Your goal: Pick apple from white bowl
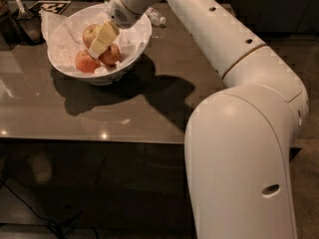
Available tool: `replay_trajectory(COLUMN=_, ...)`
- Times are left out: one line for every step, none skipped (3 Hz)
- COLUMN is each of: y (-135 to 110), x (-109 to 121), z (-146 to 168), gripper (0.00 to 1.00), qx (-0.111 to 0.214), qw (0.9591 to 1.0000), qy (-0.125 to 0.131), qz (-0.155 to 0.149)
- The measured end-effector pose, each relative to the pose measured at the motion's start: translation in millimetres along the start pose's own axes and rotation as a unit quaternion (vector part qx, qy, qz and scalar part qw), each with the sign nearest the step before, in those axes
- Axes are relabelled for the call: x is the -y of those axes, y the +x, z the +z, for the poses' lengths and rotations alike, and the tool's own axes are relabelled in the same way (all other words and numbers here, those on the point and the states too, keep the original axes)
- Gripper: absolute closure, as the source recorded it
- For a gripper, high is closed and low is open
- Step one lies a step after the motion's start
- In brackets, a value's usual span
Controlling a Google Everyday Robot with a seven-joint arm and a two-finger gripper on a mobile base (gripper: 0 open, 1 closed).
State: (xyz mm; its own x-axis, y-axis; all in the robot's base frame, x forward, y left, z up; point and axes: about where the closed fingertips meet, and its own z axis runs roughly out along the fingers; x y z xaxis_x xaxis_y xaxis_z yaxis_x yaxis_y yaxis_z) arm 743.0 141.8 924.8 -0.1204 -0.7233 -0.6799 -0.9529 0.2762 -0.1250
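Observation:
The white bowl [130, 54], lined with crumpled white paper, stands on the far left part of the brown table [139, 113]. In it lie the pale yellow-green apple [89, 33] at the back and two smaller red apples [84, 61] [111, 55] in front. My gripper [101, 40] reaches down into the bowl from the right. Its cream tip is right beside the pale apple, between it and the red apples, and hides part of them.
Dark utensils [22, 21] stand at the table's far left and a black-and-white marker tag [50, 6] lies behind the bowl. A small clear object [157, 19] lies right of the bowl. My white arm [239, 133] fills the right side.

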Motion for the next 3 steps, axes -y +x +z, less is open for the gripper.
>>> replay_trajectory(y=2, x=-1, z=5, gripper=0.0, qx=0.009, qw=0.9999, qy=-0.009, qz=0.009)
replay_trajectory(y=1, x=-3, z=15, gripper=0.0, qx=0.018, qw=0.9992, qy=-0.029, qz=0.022)
replay_trajectory(y=-1, x=-6, z=23, gripper=0.0, qx=0.019, qw=0.9985, qy=-0.046, qz=0.026)
